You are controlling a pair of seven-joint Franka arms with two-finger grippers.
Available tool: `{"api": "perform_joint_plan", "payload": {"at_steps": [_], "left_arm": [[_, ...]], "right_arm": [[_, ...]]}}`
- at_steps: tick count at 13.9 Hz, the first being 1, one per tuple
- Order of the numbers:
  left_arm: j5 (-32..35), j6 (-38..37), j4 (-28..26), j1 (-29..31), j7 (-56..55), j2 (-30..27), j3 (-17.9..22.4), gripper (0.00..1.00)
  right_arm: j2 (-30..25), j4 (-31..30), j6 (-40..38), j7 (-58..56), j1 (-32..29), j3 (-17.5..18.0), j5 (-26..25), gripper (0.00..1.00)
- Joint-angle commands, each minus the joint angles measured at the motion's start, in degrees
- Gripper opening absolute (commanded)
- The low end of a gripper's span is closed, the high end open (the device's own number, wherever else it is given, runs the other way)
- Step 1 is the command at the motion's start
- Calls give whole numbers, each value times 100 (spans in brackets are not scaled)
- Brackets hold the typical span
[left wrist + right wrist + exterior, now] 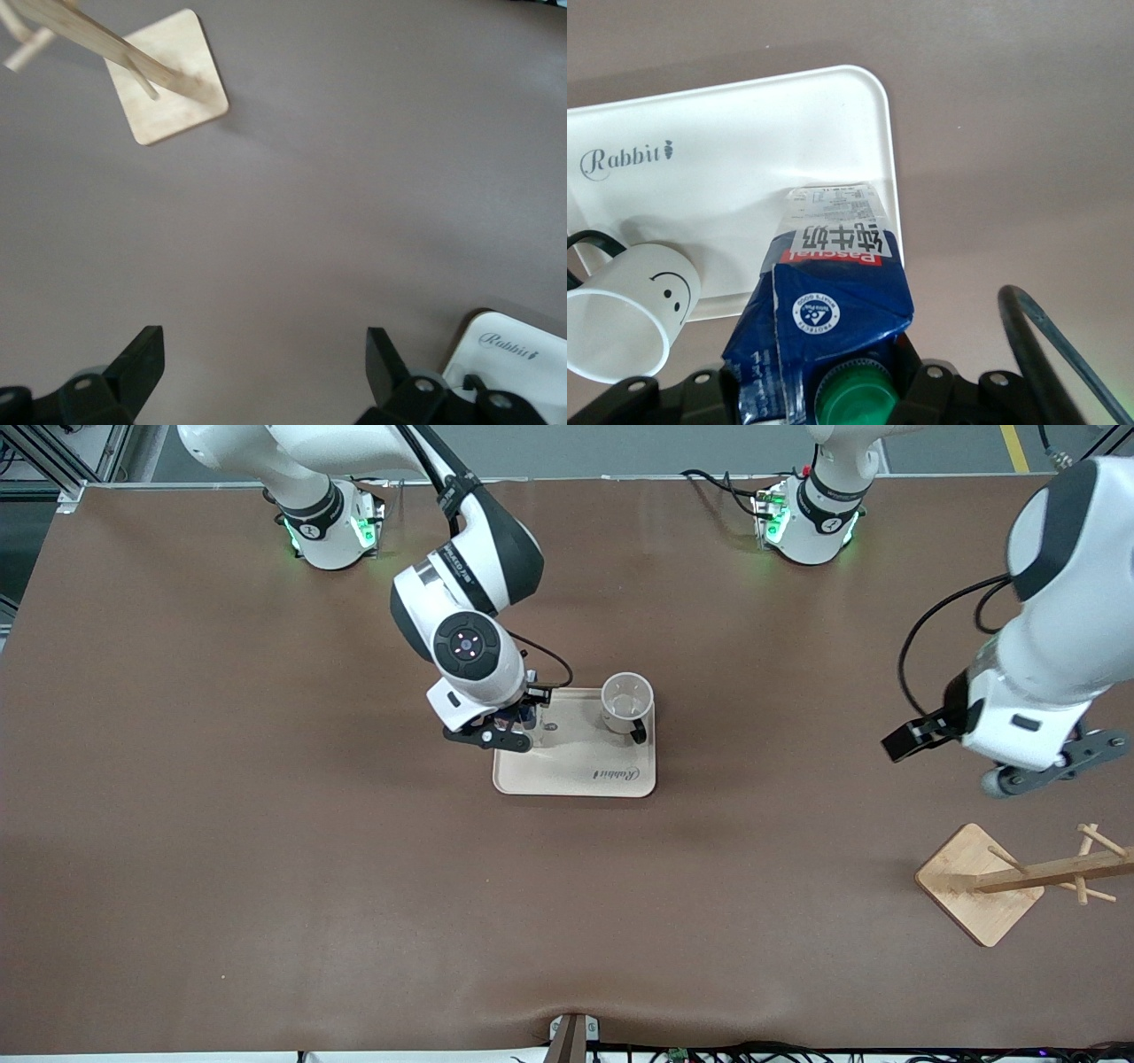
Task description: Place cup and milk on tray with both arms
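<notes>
The cream tray (576, 775) lies mid-table. The white cup (627, 698) stands upright on its corner farther from the front camera, toward the left arm's end. My right gripper (509, 726) is over the tray's corner toward the right arm's end, shut on the milk (833, 292) just below its green cap. The blue carton's base is down at the tray (744, 133); I cannot tell whether it touches. The smiley cup (629, 319) stands beside it. My left gripper (1054, 766) hangs open and empty over bare table toward the left arm's end, its fingers (142, 363) wide apart.
A wooden rack (983, 881) with a square base and pegs stands on the table near the left arm's end, closer to the front camera than the left gripper. It also shows in the left wrist view as the rack (168, 80), along with a corner of the tray (518, 354).
</notes>
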Motion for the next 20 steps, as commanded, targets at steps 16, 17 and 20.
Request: {"api": "perform_joint_plan", "payload": {"at_steps": [16, 17, 20], "left_arm": [[-1133, -459, -992, -1386, 2067, -1882, 2303, 100], [-1133, -459, -1002, -1456, 2076, -1917, 2329, 100], [-1133, -459, -1054, -1588, 2076, -1961, 2382, 100]], "right_arm": [[159, 26, 201, 51, 196, -72, 39, 100], [159, 34, 192, 59, 187, -81, 39, 100], [142, 78, 192, 60, 195, -81, 65, 100]]}}
